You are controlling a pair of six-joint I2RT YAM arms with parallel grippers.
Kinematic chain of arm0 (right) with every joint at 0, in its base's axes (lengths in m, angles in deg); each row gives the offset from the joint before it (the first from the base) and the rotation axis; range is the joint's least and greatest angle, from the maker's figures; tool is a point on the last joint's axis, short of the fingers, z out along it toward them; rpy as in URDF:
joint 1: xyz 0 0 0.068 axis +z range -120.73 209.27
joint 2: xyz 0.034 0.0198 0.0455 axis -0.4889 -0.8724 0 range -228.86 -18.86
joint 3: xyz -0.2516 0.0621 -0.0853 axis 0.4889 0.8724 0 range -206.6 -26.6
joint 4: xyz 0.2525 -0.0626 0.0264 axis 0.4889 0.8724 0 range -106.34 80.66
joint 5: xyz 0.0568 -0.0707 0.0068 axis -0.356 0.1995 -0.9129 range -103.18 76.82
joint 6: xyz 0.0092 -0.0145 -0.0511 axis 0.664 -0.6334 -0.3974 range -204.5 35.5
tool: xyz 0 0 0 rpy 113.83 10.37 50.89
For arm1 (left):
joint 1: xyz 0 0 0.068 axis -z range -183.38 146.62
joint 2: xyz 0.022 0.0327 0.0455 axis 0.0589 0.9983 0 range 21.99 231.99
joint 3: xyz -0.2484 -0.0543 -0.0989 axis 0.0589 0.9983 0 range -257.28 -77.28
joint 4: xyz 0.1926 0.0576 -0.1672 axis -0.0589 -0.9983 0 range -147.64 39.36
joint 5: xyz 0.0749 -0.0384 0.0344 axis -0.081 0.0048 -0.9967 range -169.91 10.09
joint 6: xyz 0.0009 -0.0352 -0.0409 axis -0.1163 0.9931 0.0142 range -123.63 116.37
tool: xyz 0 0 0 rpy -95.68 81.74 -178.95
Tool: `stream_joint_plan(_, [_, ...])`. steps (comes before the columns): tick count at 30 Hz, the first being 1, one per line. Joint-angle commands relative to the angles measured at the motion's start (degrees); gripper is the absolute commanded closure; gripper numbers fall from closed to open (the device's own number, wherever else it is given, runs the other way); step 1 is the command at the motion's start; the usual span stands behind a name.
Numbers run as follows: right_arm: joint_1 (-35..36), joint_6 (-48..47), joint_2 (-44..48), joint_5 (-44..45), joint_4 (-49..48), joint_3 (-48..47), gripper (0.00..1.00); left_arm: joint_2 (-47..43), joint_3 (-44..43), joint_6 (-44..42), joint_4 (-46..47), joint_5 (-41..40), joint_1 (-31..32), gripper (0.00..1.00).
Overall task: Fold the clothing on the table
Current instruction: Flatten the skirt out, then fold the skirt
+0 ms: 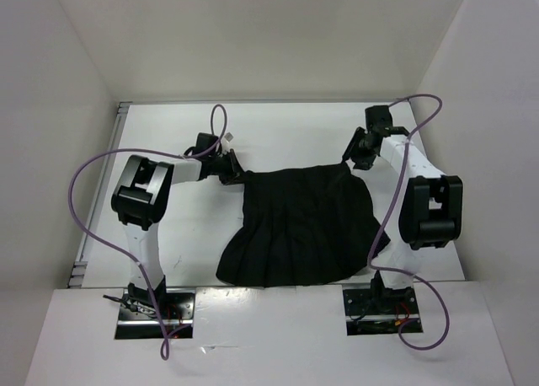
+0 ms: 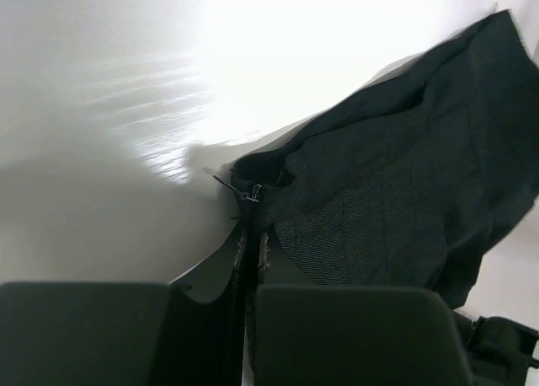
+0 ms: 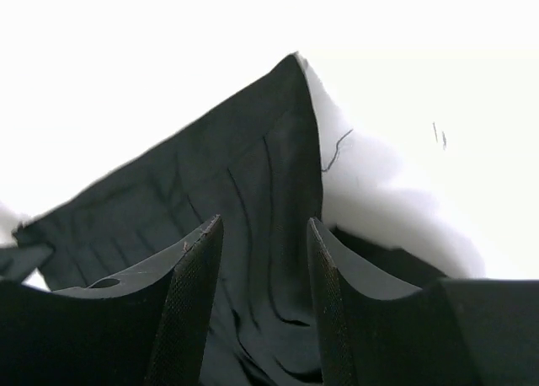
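The clothing (image 1: 299,226) is a black pleated skirt spread on the white table (image 1: 168,133), flaring toward the near edge. My left gripper (image 1: 232,168) sits at its far left corner. In the left wrist view the left gripper (image 2: 251,238) is shut, its jaws pinching the clothing (image 2: 396,175) just below a small zipper pull (image 2: 251,192). My right gripper (image 1: 358,150) is at the far right corner. In the right wrist view the right gripper (image 3: 264,221) stands open above the clothing (image 3: 244,167), with the cloth lying loose between its fingers (image 3: 189,302).
White walls enclose the table on the left, back and right. A metal edge strip (image 1: 99,201) runs along the left side. Purple cables (image 1: 93,226) loop beside each arm. Both arm bases (image 1: 156,310) stand at the near edge, close to the skirt's hem.
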Motion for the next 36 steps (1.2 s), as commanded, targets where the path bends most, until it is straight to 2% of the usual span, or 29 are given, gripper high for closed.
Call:
stream_joint_plan(1, [-0.35, -0.36, -5.19, 0.52, -1.01, -5.1, 0.5, -2.25, -0.94, -2.26, -3.34, -2.92, -0.97, 1.0])
stream_joint_plan(4, [-0.87, -0.36, -8.27, 1.49, -2.24, -7.21, 0.5, -3.04, -0.94, -2.26, -4.66, -5.64, -1.49, 1.0])
stream_joint_plan(6, [-1.49, -0.36, -11.26, -1.04, -2.24, -8.27, 0.5, -4.53, -0.23, -2.78, -4.66, -6.69, -2.02, 1.0])
stream_joint_plan(12, [-1.49, -1.59, -18.29, -4.49, -4.88, -10.9, 0.5, -4.01, -0.23, -2.78, -5.28, -6.17, -2.55, 1.0])
stream_joint_plan(22, [-3.07, -3.17, -23.13, -9.49, -11.29, -12.57, 0.5, -4.01, -0.76, -3.93, -6.33, -5.12, -4.13, 1.0])
stream_joint_plan(32, [-3.07, -5.72, -26.47, -18.01, -12.45, -12.22, 0.5, -3.48, -1.82, -4.45, -6.33, -3.89, -5.19, 1.0])
stream_joint_plan(35, [-2.55, -6.69, -27.79, -22.32, -11.91, -12.75, 0.56, -2.34, -2.95, -4.98, -6.86, -3.36, -5.19, 1.0])
stream_joint_plan(36, [-1.94, -7.56, -28.4, -24.68, -11.91, -12.05, 0.61, -2.34, -2.96, -4.98, -6.86, -3.36, -5.19, 1.0])
